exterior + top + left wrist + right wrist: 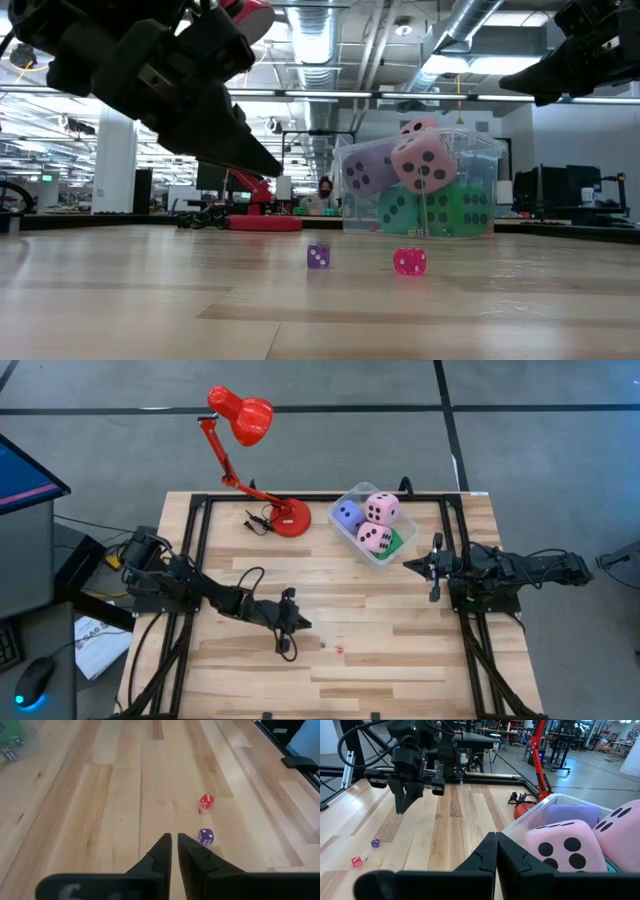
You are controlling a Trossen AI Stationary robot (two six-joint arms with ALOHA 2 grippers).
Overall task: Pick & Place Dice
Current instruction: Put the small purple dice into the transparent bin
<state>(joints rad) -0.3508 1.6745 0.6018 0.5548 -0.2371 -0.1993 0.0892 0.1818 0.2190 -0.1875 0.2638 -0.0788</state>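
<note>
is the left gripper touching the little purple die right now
Apart. In the left wrist view the left gripper, fingers shut, stops short of the purple die, with bare wood between them. The low view shows that die on the table, clear of the gripper.

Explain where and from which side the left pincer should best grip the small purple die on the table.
Probably from straight above, across two opposite side faces. The small purple die sits flat on the table, apart from the red die, so its sides are free. The left pincer, shut, must open first.

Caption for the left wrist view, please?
Left gripper, shut and empty, hovers over the wooden table near a tiny purple die and red die.
</note>
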